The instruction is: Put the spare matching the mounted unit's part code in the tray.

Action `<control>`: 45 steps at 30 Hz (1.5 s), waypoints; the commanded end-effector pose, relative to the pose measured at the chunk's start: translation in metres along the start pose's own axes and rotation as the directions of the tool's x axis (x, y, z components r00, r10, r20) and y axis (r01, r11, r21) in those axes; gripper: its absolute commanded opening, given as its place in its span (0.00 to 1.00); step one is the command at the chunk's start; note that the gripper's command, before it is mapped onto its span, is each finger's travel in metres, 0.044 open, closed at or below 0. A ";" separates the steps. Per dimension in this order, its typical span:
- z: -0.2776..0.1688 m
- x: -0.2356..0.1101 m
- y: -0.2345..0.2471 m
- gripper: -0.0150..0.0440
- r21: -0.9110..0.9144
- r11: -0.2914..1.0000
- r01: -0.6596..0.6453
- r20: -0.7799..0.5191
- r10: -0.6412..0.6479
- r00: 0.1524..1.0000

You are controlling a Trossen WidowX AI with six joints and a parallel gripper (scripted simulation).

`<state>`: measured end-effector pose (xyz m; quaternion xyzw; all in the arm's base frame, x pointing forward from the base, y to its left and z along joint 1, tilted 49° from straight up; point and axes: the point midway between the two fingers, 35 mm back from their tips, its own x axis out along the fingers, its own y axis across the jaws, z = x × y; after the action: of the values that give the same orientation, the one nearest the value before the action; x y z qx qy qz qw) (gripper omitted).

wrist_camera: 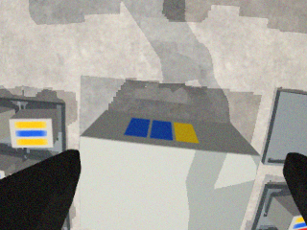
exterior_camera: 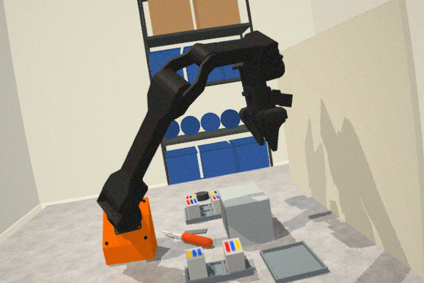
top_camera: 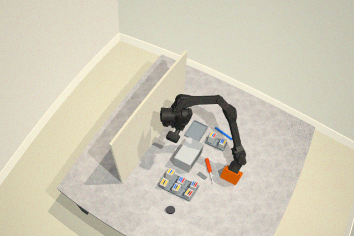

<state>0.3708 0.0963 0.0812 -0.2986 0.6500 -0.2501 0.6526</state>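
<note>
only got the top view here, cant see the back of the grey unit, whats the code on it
observer: The wrist view shows the code patch on the mounted unit: blue, blue, yellow, left to right.
operator: ok is the gripper holding anything
observer: No. The gripper is open and empty.
operator: any spare close to that code
observer: In the exterior view, the left spare in the near holder reads yellow, blue, blue; its neighbour reads red, blue, yellow. The reading direction is unclear, so the left one is only the likely match.
</note>
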 end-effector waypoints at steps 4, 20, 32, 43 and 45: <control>0.002 0.001 -0.001 1.00 0.006 1.000 0.007 0.002 -0.007 1.000; -0.071 0.008 -0.090 1.00 0.579 0.814 0.035 -0.033 -0.020 0.999; -0.208 0.050 -0.153 1.00 0.993 0.080 0.088 -0.085 -0.040 0.996; -0.227 0.065 -0.158 0.87 0.996 -0.025 0.090 -0.091 -0.041 0.995; -0.229 0.073 -0.161 0.78 0.996 -0.026 0.090 -0.091 -0.042 0.995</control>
<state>0.1580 -0.0735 0.1535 0.2315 0.2753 -0.6729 0.6464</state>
